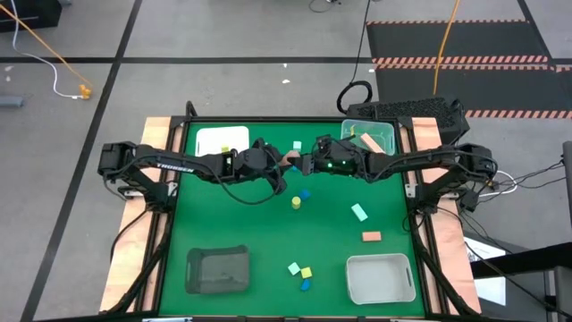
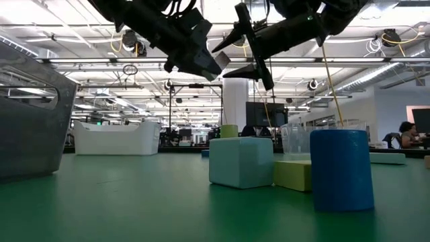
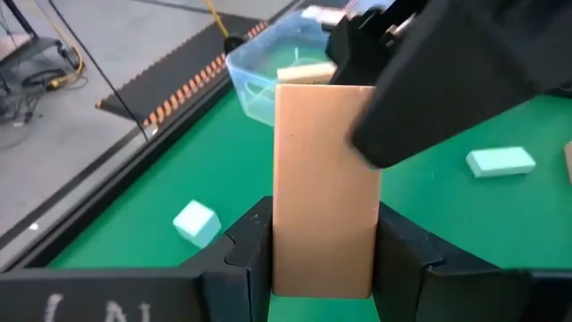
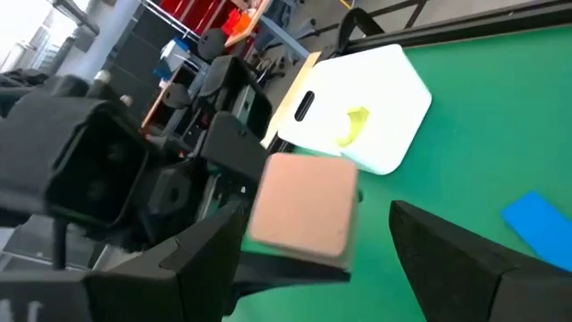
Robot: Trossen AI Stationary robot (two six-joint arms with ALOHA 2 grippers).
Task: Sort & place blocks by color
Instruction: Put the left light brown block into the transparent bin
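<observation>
The left hand (image 1: 284, 162) is held above the middle of the table (image 1: 232, 224), closed on a salmon pink bar (image 3: 323, 188) that is clamped between both fingers (image 3: 255, 246). The right hand (image 4: 313, 241) is positioned directly opposite, its jaws spread wide on either side of the bar's free end without contact. A yellow block (image 4: 356, 125) is located on the white tray (image 4: 384, 98). Further blocks are scattered on the table: a blue cylinder (image 2: 341, 169), a mint cube (image 2: 240, 161) and a lime block (image 2: 293, 175).

Grey floor (image 1: 223, 36), bright ceiling lights (image 2: 222, 8)
</observation>
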